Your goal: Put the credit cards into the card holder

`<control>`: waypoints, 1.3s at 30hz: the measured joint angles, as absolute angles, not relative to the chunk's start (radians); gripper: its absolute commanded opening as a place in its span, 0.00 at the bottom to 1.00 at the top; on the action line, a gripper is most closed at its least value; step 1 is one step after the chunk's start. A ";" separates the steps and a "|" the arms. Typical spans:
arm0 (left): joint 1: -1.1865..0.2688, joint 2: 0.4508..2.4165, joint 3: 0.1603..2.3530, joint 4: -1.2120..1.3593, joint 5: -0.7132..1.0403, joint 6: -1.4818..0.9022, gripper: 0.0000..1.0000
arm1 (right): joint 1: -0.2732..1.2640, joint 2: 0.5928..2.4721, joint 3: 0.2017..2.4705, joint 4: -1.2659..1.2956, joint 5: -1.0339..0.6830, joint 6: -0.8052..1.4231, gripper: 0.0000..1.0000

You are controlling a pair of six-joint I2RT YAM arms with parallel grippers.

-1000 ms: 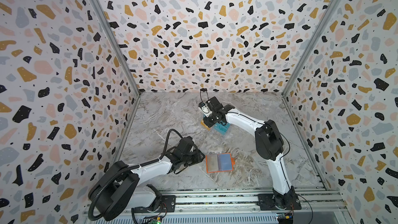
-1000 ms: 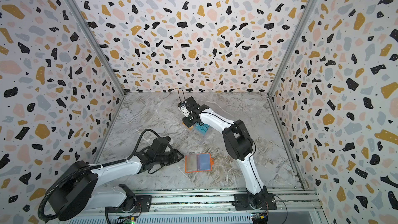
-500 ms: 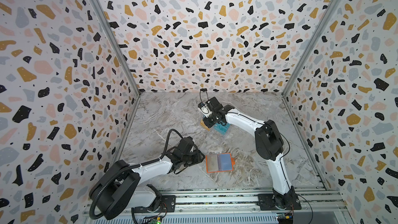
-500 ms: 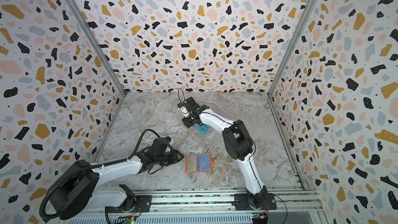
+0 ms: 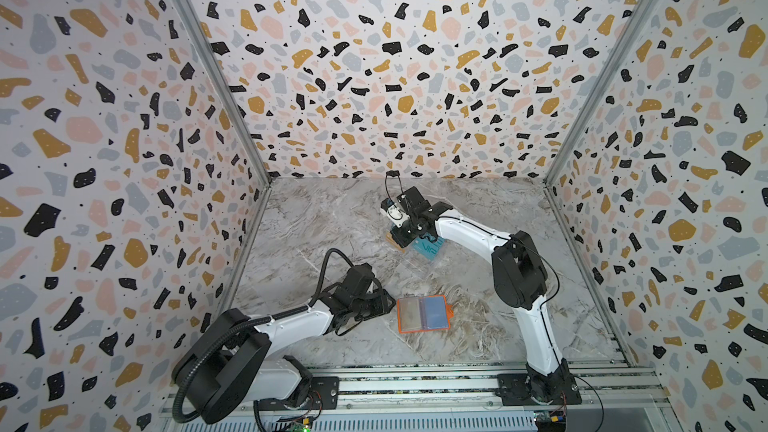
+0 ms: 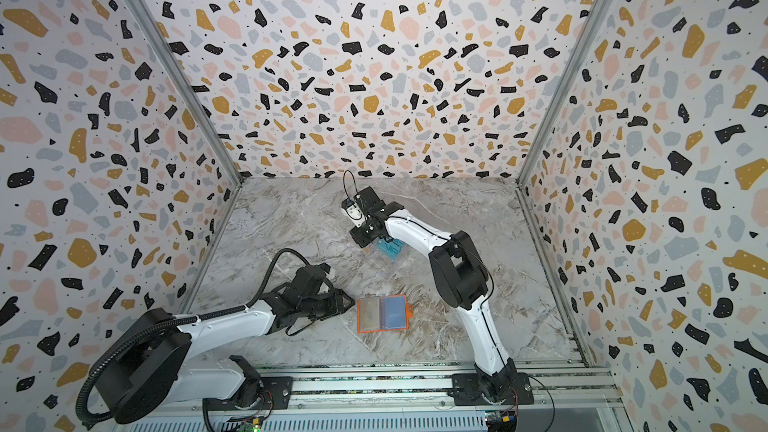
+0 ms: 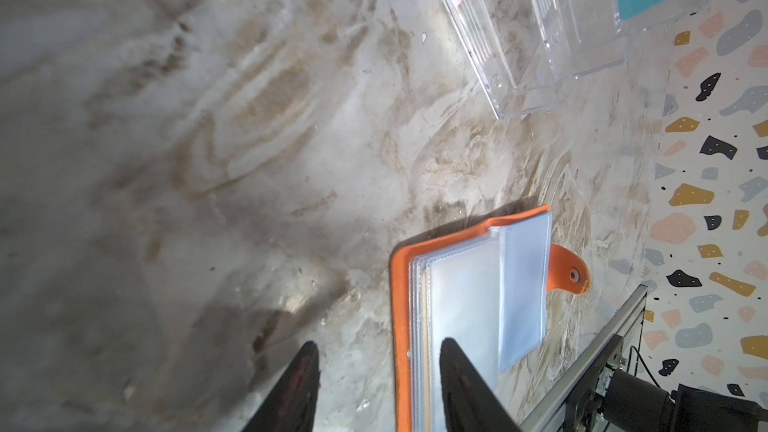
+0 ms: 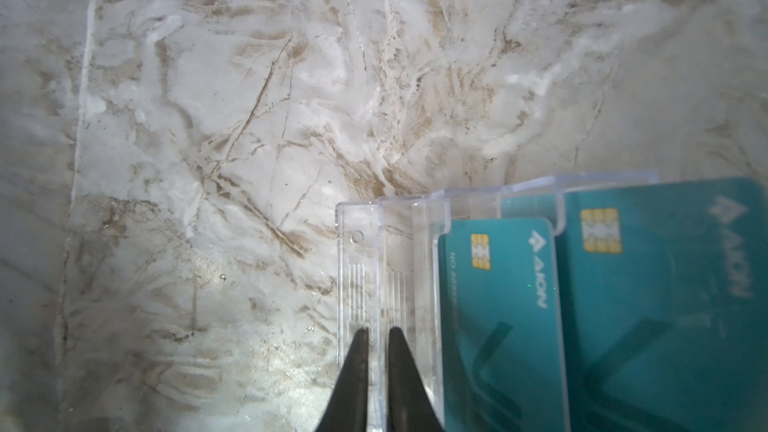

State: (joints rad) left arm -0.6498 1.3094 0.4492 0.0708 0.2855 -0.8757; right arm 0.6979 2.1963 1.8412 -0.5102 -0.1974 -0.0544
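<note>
Right gripper [image 8: 380, 367] has pinched down to a sliver at the clear stand [image 8: 357, 263] beside the credit cards [image 8: 498, 326], catch impossible to tell, so a pick looks underway, while left gripper [image 7: 380, 388] hangs half open, empty, astride the card holder [image 7: 399, 326].

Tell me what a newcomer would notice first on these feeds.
The bright orange card holder lies open on the marble table near the front, with the left claw open at its edge. Further back, teal credit cards stand in a clear acrylic stand, where the right claw is pinched nearly shut over a clear wall.
</note>
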 measured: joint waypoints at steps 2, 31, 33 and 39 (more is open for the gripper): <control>-0.650 1.309 0.449 0.070 0.285 -0.875 0.49 | 0.698 2.196 1.841 -0.514 -0.199 -0.055 0.07; -0.672 1.213 0.548 -0.130 0.157 -0.909 0.42 | 0.599 1.794 1.565 -0.356 -0.388 0.116 0.00; -0.699 1.213 0.569 -0.152 0.139 -0.913 0.37 | 0.570 1.687 1.433 -0.276 -0.451 0.179 0.00; -0.790 1.236 0.624 -0.141 0.100 -0.939 0.24 | 0.540 1.498 1.043 -0.102 -0.599 0.339 0.00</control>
